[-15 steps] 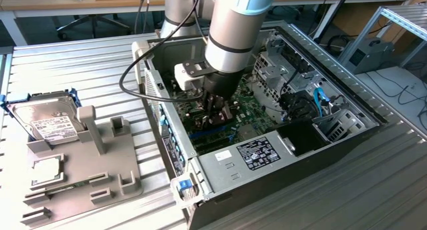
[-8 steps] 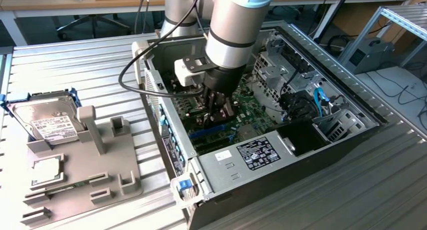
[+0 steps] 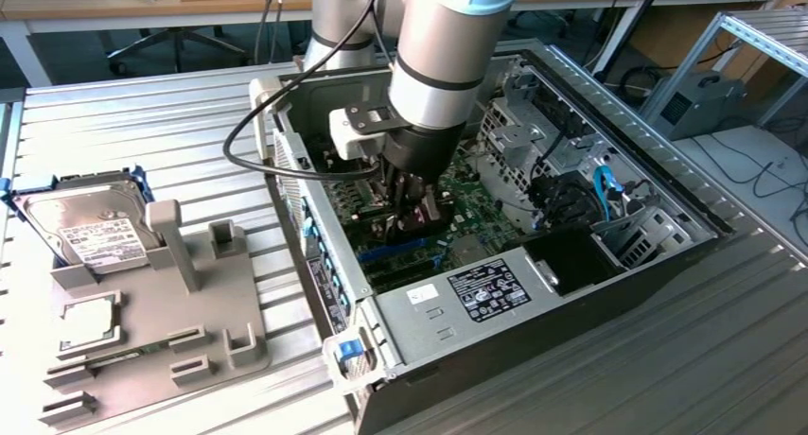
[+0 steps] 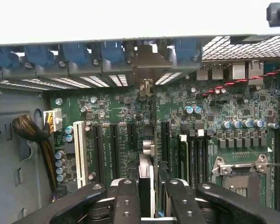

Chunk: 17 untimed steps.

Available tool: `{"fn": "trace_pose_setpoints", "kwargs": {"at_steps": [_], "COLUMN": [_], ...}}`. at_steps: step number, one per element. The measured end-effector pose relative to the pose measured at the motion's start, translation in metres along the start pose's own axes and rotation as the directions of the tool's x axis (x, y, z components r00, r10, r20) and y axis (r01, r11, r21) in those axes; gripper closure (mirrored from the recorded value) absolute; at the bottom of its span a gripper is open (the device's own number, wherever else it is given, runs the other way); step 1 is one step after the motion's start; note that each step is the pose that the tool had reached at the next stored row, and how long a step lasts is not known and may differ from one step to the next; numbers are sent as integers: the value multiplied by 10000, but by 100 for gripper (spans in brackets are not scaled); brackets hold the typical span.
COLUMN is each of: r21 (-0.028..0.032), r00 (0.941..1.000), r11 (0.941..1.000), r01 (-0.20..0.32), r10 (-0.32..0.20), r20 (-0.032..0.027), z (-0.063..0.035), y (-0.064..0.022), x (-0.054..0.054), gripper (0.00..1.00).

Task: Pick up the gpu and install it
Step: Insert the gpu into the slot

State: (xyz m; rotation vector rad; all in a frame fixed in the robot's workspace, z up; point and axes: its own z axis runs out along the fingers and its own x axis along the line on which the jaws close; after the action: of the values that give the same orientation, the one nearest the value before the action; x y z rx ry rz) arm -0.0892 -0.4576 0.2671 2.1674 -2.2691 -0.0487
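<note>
The gripper (image 3: 407,206) is down inside the open computer case (image 3: 569,350). Its fingers (image 4: 127,199) are clamped on the gpu (image 4: 146,175). The card stands on edge over the green motherboard (image 4: 112,105), among the long black slots (image 4: 114,144) beside the white one (image 4: 79,151). I can't tell whether its lower edge touches the motherboard. Well apart from the motherboard, at the exterior view's left, a hard drive (image 3: 86,222) sits in a grey holder (image 3: 189,321).
</note>
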Motion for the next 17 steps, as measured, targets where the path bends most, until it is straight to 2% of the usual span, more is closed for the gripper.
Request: {"fn": "trace_pose_setpoints", "kwargs": {"at_steps": [1, 2, 6, 7, 9, 12, 17], "r21": [2, 5, 27, 27, 27, 25, 25], "r00": [10000, 9999, 9984, 9983, 9982, 9985, 9985], "r11": [10000, 10000, 10000, 10000, 10000, 10000, 10000], "r01": [-3, -5, -12, -12, -12, -23, -47], "r10": [3, 5, 13, 14, 13, 24, 48], "r20": [-43, -115, -562, -590, -592, -542, -538], "z": [1, 0, 3, 3, 3, 8, 16], "y": [1, 1, 0, 0, 0, 3, 6], "x": [0, 0, 0, 0, 0, -4, -69], "gripper": [73, 73, 73, 73, 73, 73, 73]}}
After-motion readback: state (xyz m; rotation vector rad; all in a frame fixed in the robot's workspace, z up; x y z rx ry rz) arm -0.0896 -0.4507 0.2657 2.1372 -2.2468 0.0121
